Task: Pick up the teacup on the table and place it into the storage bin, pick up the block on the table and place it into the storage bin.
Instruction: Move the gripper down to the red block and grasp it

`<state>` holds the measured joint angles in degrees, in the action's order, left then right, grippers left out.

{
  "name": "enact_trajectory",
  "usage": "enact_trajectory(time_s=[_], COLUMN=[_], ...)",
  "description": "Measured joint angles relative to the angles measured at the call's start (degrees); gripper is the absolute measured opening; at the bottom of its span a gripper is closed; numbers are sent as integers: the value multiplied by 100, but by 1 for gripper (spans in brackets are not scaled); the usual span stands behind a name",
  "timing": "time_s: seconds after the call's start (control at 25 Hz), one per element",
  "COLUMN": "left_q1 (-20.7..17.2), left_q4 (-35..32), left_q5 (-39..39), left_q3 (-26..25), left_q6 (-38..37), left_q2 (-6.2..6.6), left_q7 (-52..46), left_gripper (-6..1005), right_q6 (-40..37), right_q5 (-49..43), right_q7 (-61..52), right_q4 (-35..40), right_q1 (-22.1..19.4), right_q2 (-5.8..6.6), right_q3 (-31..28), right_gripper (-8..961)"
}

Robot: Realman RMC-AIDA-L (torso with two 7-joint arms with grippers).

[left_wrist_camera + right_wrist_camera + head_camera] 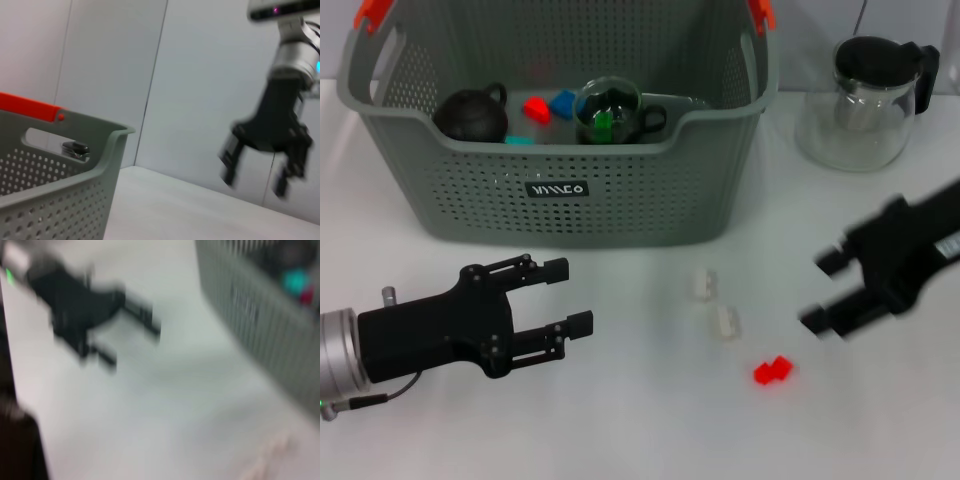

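While the storage bin point(570, 195) stands at the far side of the white table point(640, 420), both arms hover in front of it. Taking the bin as the landmark, the left gripper point(570, 297) hangs just before the bin's front wall, toward its left half, with its two black fingers spread apart and nothing between them. The right gripper point(823, 292) is off to the bin's right and nearer the robot; its fingers are also apart and empty, and it appears smeared by motion. The left wrist view shows it point(255, 180) hanging above the tabletop with fingers pointing down, past the bin's corner point(60, 165).

A small red block point(772, 371) lies on the table in front of the bin's right end, near the right gripper's fingertips but not touching them. Two pale, whitish pieces point(714, 305) lie between that block and the bin.

Inside the bin sit a glass teacup point(608, 112) with something green in it, a dark teapot point(472, 113) to its left, and red point(536, 108) and blue point(564, 102) blocks between them. A glass jug point(865, 100) with a black lid stands to the right of the bin.
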<state>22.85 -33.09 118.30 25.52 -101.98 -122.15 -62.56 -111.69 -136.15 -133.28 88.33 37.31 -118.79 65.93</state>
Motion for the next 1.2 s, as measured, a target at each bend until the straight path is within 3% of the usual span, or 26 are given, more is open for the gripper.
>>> enact_trajectory(time_s=[0.24, 0.56, 0.8, 1.04, 1.2], left_q1=[8, -9, -3, 9, 9], left_q4=[0, 5, 19, 55, 58], left_q5=[-1, -9, -9, -9, -9], left_q3=[-64, -108, -109, -109, -109], left_q6=[19, 39, 165, 193, 196], left_q2=[-4, -19, -28, -28, -28], left_q7=[-15, -19, -19, -5, -5], left_gripper=[724, 724, 724, 724, 724], right_q6=[-74, 826, 1640, 2198, 2438], right_q5=[-791, -1122, -1166, -1177, -1166], right_q7=[-267, -759, -1096, -1306, -1331], right_q4=[-347, -1375, -1896, -2670, -2886], right_q1=[-14, 132, 187, 379, 415], right_q2=[-141, -150, -153, -154, -154], right_q3=[541, 1319, 1538, 1655, 1699], right_gripper=[762, 762, 757, 536, 481])
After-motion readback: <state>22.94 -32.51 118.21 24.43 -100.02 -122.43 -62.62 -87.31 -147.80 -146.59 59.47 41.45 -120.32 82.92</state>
